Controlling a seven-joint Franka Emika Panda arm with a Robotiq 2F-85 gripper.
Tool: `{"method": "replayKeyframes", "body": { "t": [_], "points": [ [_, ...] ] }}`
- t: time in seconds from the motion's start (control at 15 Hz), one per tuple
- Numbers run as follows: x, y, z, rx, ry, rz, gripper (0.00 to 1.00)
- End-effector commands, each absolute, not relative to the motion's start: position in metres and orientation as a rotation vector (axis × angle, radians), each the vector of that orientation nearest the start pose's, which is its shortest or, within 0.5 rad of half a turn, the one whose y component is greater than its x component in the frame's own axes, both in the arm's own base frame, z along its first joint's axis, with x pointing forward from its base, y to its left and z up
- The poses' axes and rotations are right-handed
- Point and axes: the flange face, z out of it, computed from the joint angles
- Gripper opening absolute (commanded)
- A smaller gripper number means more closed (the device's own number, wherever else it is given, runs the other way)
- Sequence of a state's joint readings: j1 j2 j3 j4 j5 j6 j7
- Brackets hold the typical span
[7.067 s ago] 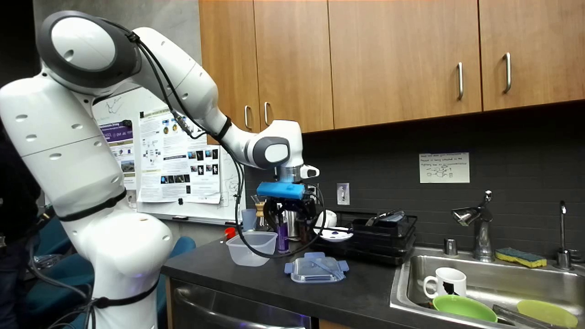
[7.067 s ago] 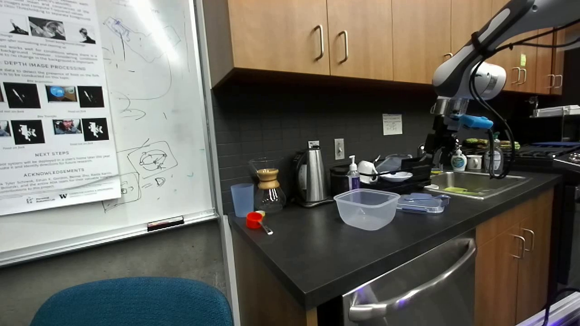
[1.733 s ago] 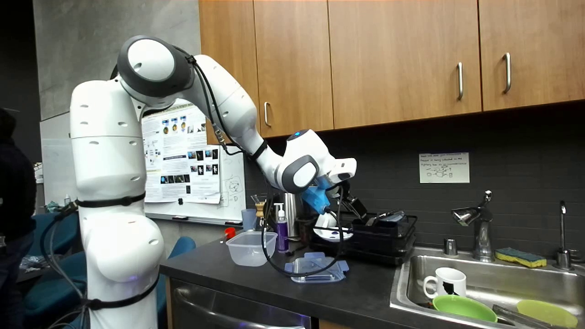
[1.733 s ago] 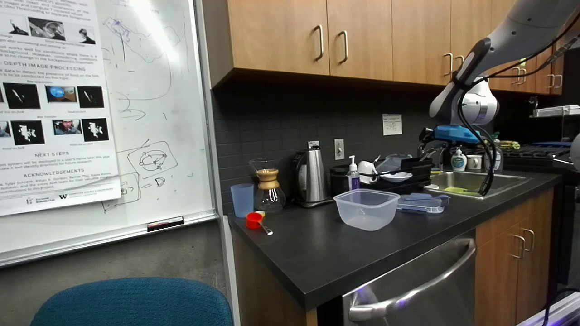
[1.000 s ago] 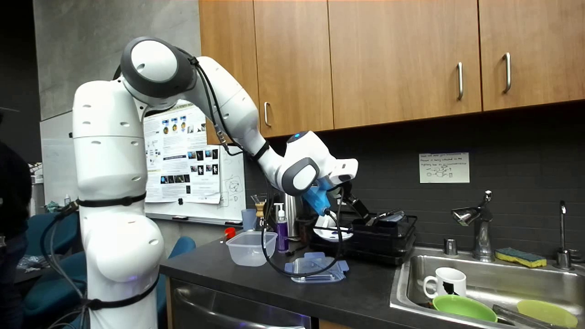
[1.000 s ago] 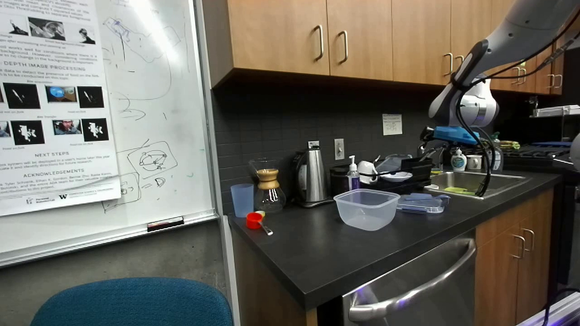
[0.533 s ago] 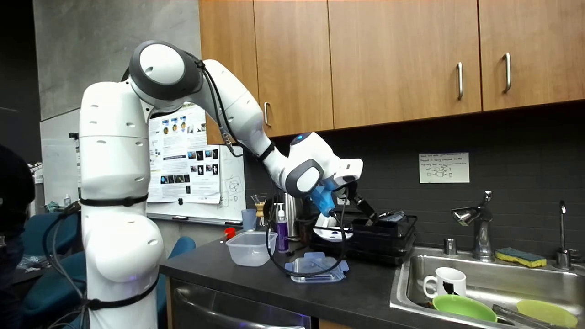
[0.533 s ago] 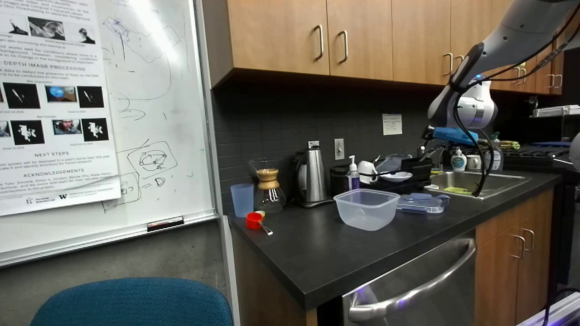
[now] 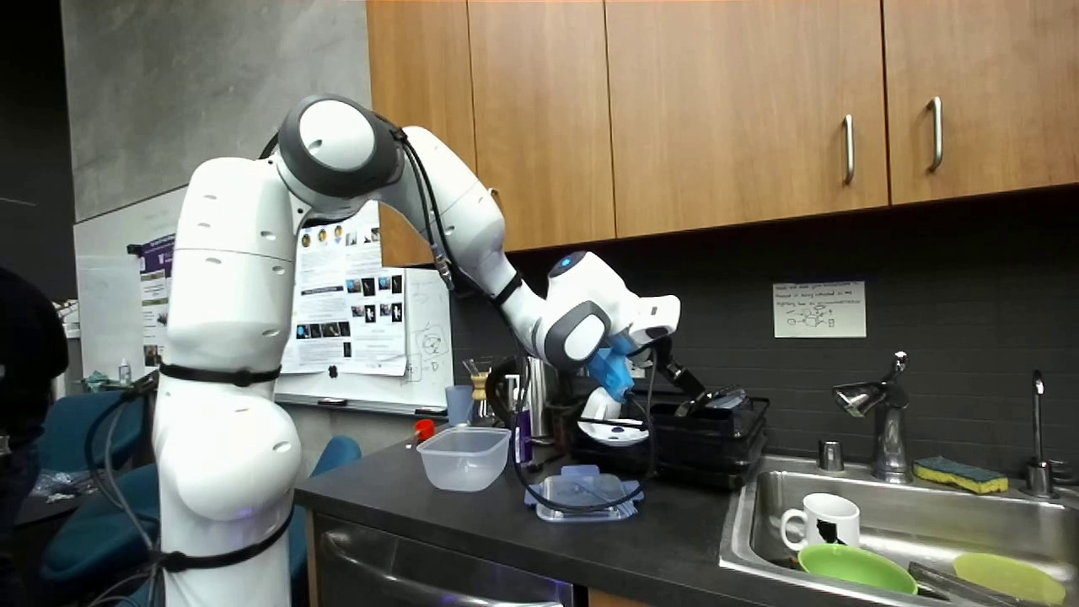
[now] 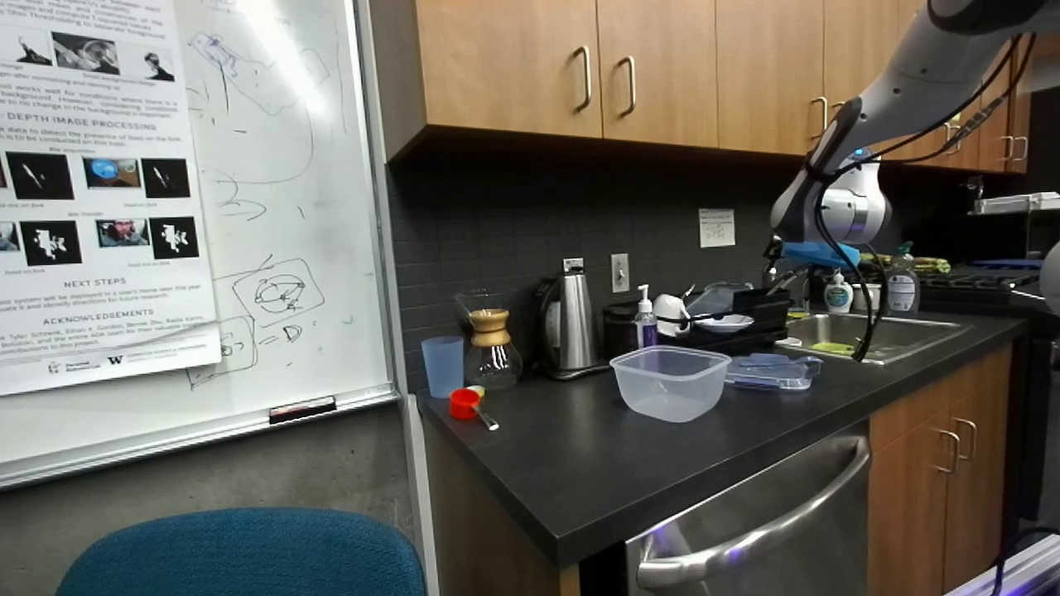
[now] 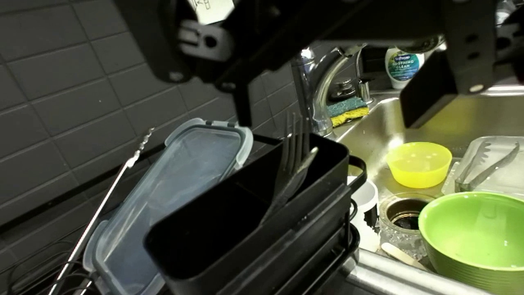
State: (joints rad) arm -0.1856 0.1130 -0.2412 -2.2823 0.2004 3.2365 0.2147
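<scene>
My gripper (image 11: 333, 110) is open and empty in the wrist view, coming in from the top with its black fingers wide apart. Below the gap, a fork (image 11: 290, 162) stands tines up in a black utensil holder (image 11: 317, 190), with another thin utensil (image 11: 301, 170) crossing beside it. A clear lid with a grey-blue seal (image 11: 180, 172) leans behind the holder. In an exterior view the gripper (image 9: 693, 393) slants down at the black dish rack (image 9: 700, 459), close to the utensils; whether it touches them cannot be told. In an exterior view the gripper (image 10: 772, 252) is mostly hidden.
The sink (image 9: 738, 539) holds a green bowl (image 11: 470, 233), yellow bowl (image 11: 419, 164) and mug (image 9: 830, 521). Faucet (image 9: 891, 430) and sponge (image 9: 961, 475) stand behind. A clear tub (image 10: 671, 385), lidded container (image 10: 774, 372), soap bottle (image 10: 646, 323) and kettle (image 10: 575, 319) are on the counter.
Over the span, my gripper has turned from pointing down to slanting toward the rack. In the last second it has moved forward and slightly down, toward the utensils. The counter objects have not moved.
</scene>
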Motion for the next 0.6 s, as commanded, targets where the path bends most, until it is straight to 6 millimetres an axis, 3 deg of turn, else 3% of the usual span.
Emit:
{"method": "replayKeyframes", "body": {
  "t": [0.0,0.13,0.2,0.27,0.53],
  "points": [
    [0.533,-0.255,0.408,-2.65,1.177,-1.338,0.81],
    [0.539,-0.253,0.407,-2.652,1.172,-1.335,0.8],
    [0.541,-0.255,0.407,-2.656,1.17,-1.342,0.64],
    [0.542,-0.255,0.408,-2.655,1.169,-1.344,0.55],
    [0.547,-0.252,0.408,-2.655,1.17,-1.341,0.26]
  ]
}}
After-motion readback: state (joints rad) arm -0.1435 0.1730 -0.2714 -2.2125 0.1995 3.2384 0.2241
